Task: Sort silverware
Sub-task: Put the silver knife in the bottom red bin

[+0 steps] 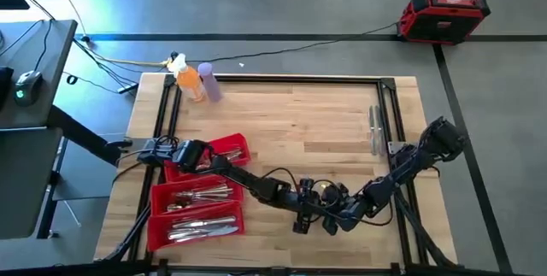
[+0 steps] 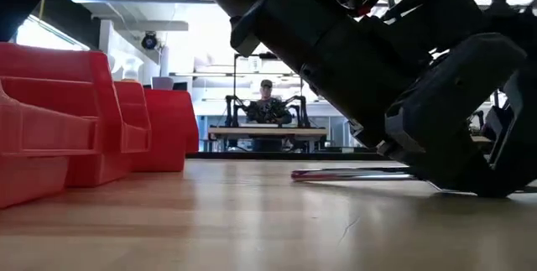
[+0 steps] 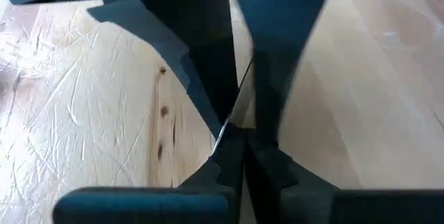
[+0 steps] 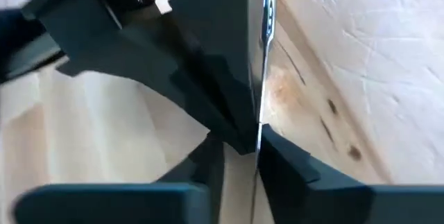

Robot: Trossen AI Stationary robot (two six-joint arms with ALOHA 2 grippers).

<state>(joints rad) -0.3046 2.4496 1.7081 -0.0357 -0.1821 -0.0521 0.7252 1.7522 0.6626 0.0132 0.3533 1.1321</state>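
Near the table's front edge, right of centre, my left gripper [image 1: 301, 218] and my right gripper [image 1: 330, 220] meet tip to tip. Both are shut on one slim piece of silverware [image 2: 352, 173], which shows level and low over the wood in the low view. Whether it is a fork, knife or spoon I cannot tell. The red tray [image 1: 224, 146] stands at the left, with more silverware [image 1: 202, 196] lying in its compartments. A few loose pieces [image 1: 374, 127] lie flat by the table's right edge. My left gripper pinches the silver piece's thin edge [image 3: 223, 131] between its two fingers [image 3: 208, 172], coming low from the table's left. Which end it has cannot be told. My right gripper pinches the same piece's thin shaft [image 4: 261, 113] between its two fingers [image 4: 277, 161], coming low from the table's right. The piece runs on past the fingertips.
An orange bottle [image 1: 190, 81] and a purple bottle [image 1: 210, 83] stand at the far left corner. A black frame [image 1: 282, 78] runs around the table top. Bare wood lies between the tray and the right edge. In the room behind, a person sits at another table [image 2: 267, 95].
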